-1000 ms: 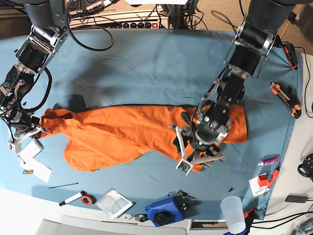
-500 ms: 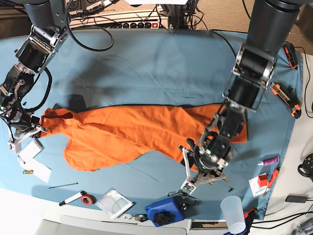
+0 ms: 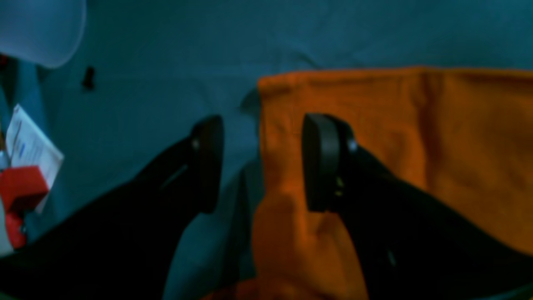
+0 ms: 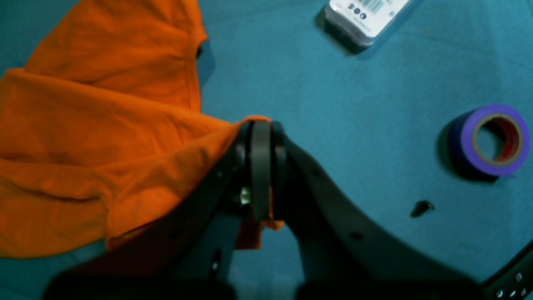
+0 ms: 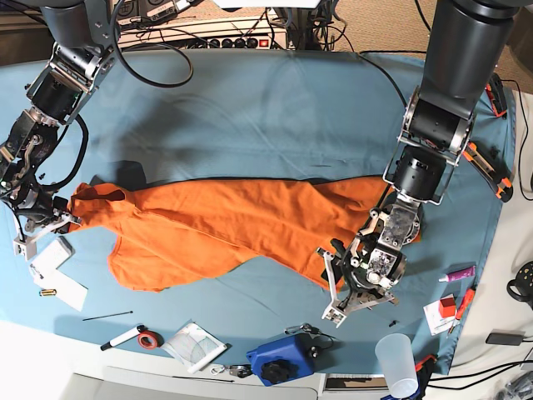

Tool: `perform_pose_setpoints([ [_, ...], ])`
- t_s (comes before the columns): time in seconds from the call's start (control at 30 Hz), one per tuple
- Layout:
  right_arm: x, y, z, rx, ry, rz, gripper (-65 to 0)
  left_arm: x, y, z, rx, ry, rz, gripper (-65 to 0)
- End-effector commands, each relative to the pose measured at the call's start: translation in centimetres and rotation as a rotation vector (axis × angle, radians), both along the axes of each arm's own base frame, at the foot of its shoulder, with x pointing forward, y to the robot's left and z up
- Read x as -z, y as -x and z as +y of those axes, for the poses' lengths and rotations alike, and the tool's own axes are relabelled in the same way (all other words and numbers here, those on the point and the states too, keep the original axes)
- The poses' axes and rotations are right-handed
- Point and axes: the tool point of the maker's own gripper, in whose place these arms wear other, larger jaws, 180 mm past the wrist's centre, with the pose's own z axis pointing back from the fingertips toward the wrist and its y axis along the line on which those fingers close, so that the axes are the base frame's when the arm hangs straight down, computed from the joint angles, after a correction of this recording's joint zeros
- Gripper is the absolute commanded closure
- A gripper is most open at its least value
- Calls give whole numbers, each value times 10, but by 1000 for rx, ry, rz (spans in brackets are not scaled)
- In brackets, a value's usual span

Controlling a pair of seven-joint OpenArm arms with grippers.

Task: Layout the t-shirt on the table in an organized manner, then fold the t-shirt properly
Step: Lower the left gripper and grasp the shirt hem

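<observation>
The orange t-shirt (image 5: 225,225) lies stretched left to right on the teal-covered table (image 5: 266,117). In the base view my left gripper (image 5: 356,298) hovers at the shirt's lower right corner. In the left wrist view this gripper (image 3: 262,162) is open. One finger (image 3: 208,162) is over bare cloth, the other over the t-shirt (image 3: 416,146), and the shirt's side edge runs between them. My right gripper (image 4: 260,175) is shut on a corner of the t-shirt (image 4: 104,125). From the base camera the right gripper (image 5: 62,218) holds the shirt's far left end.
A purple tape roll (image 4: 495,139), a white box (image 4: 362,16) and a small black screw (image 4: 420,206) lie near the right gripper. A plastic cup (image 5: 396,363), a blue device (image 5: 279,358), a marker with red tape (image 5: 137,337) and orange tools (image 5: 487,167) line the edges.
The left arm has slid from over the shirt's right part down to its lower right corner, and its jaws have narrowed a little. The right arm and the shirt's left end have stayed put.
</observation>
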Motion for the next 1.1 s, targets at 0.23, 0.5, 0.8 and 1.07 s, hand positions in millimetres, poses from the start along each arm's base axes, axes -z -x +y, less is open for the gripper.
perform_pose_setpoints([
  [0.23, -20, -7, -7, -17, 33, -42, 0, 1, -2, -2, -16, 50, -6, -287],
  [0.5, -21, -7, -6, -30, 39, -43, 0, 40, 15, 15, -77, 37, 57, -287],
  [0.8, -21, -7, -6, -30, 39, -45, 0, 57, 36, -5, -23, 101, 162, 0],
  [1.07, -26, -12, -7, -27, 44, -82, 0, 40, 28, -4, 3, 41, 129, 0],
])
